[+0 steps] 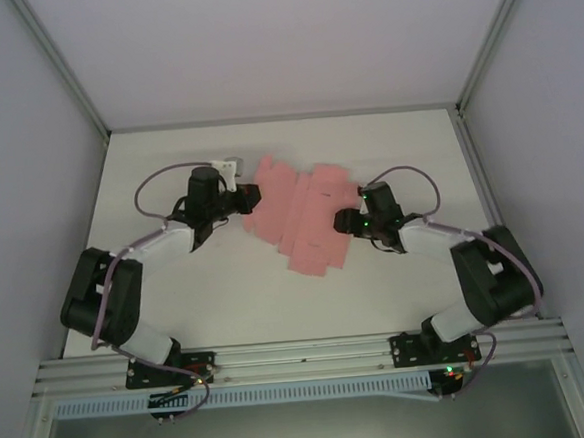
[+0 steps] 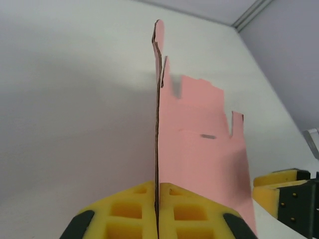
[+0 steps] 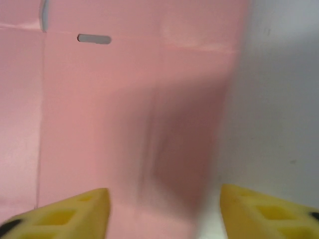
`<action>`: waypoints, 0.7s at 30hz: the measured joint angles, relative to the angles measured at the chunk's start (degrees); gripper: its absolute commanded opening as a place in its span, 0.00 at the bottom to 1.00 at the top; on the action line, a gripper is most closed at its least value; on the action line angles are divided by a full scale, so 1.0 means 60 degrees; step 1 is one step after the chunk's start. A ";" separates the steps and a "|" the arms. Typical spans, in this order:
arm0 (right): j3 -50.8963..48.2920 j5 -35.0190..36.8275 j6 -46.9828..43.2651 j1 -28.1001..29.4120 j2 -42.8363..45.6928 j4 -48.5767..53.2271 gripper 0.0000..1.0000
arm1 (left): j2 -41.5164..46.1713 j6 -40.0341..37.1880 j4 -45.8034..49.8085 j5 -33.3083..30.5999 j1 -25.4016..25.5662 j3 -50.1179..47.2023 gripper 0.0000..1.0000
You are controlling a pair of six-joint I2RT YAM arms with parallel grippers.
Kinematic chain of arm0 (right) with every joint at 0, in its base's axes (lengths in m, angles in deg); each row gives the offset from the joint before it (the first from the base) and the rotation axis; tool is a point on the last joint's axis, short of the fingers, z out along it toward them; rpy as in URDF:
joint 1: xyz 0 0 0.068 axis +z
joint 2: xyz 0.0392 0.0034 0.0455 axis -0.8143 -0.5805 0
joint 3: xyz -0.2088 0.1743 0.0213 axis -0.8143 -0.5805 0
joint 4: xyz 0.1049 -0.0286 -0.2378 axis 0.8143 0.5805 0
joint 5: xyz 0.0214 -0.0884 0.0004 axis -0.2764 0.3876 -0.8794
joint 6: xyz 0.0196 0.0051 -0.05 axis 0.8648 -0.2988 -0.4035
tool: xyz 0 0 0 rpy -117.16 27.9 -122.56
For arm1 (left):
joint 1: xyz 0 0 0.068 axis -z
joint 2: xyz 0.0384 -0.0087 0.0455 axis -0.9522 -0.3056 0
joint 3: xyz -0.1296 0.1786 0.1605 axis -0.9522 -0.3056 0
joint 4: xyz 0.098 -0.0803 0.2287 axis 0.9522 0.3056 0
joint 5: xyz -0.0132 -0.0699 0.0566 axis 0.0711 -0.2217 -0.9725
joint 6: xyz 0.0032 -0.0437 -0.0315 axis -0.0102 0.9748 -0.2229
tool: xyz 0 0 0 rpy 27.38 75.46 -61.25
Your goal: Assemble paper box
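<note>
Flat white matte desk (image 1: 278, 305), closed in by pale grey panel walls (image 1: 279, 39) at far, left and right edges. Along near edge, ribbed silver aluminium rail (image 1: 302, 355), then pale perforated strip (image 1: 304, 392). At far corners, slanting silver metal posts (image 1: 61, 65).

Pink paper box (image 1: 300, 218) blank, unfolded, mid-table

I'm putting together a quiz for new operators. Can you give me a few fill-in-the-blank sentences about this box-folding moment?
1. The paper box between the two grippers is ____ in colour.
2. The left gripper is ____ on its edge.
3. The right gripper, poised over the box, has its jaws ____.
Missing words: pink; shut; open.
</note>
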 measured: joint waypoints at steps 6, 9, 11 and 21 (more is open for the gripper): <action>-0.0186 -0.0521 -0.0200 -0.0896 0.3031 0.0390 0.92 | 0.2087 -0.0004 -0.0317 0.0743 0.0000 0.0004 0.00; -0.0907 -0.1490 -0.0029 -0.1767 0.4226 -0.0372 0.95 | 0.2900 0.0066 -0.0546 0.1198 0.0000 0.0091 0.00; -0.1384 -0.2055 0.0138 -0.2142 0.4732 -0.0867 0.95 | 0.3293 0.0240 -0.0805 0.1453 0.0000 0.0127 0.00; -0.1803 -0.4306 0.1137 -0.2284 0.4787 -0.3861 0.90 | 0.4291 0.1982 -0.2605 0.2747 0.0000 0.0200 0.00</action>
